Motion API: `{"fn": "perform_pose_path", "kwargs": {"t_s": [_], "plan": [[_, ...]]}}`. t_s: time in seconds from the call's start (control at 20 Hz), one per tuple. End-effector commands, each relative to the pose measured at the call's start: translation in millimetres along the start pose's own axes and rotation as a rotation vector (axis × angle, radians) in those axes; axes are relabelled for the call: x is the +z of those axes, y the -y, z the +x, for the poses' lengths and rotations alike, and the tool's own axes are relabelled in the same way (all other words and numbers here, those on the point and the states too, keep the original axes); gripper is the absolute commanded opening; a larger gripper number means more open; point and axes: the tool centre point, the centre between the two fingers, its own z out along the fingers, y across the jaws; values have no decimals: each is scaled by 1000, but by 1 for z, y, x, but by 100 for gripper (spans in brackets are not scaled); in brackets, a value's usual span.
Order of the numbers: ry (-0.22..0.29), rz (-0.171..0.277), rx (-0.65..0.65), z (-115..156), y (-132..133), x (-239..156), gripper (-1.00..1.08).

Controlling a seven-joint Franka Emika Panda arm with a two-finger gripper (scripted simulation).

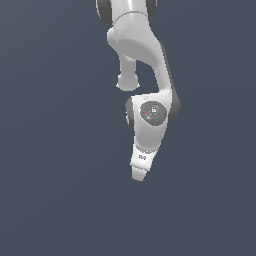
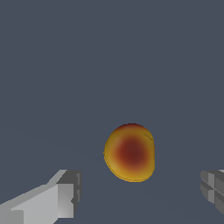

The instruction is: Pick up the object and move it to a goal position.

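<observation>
Looking at wide-open jaws here, gripping nothing at all. Can see one finger [image 2: 65, 197] at one edge of the wrist view and just a sliver of the other at the far edge, with plenty of gap between. Spotting the orange lump [image 2: 130, 152] sitting on the desk [image 2: 52, 65] roughly between them, a bit nearer the first finger, not touching either. Can't find it in the exterior view at all, probably hidden under the arm [image 1: 142, 50] and its hand.

Biggest worry, as a guess: closing off-centre. Could nudge the lump sideways with the nearer finger before the other one arrives, and being roundish it would probably roll off. Might also close too high and pinch only the curved top, squirting it out. Can't really judge from these shots how far above the desk the fingertips sit, so could just as well drive them into the surface by dropping too far. Also no sign of any goal marker in either view, so no telling which way to carry it.

As for the surface and the room: just flat, plain dark blue-grey everywhere, no edges, no walls, no texture. Nothing else around to bump into, but nothing to stop a rolling lump either.
</observation>
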Motion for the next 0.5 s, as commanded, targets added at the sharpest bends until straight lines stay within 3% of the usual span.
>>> {"fn": "perform_pose_path", "kwargs": {"t_s": [0.0,0.45], "plan": [[-1,-2,-47,1,-3,3,100],[-2,-5,-128,1,-8,7,100]]}}
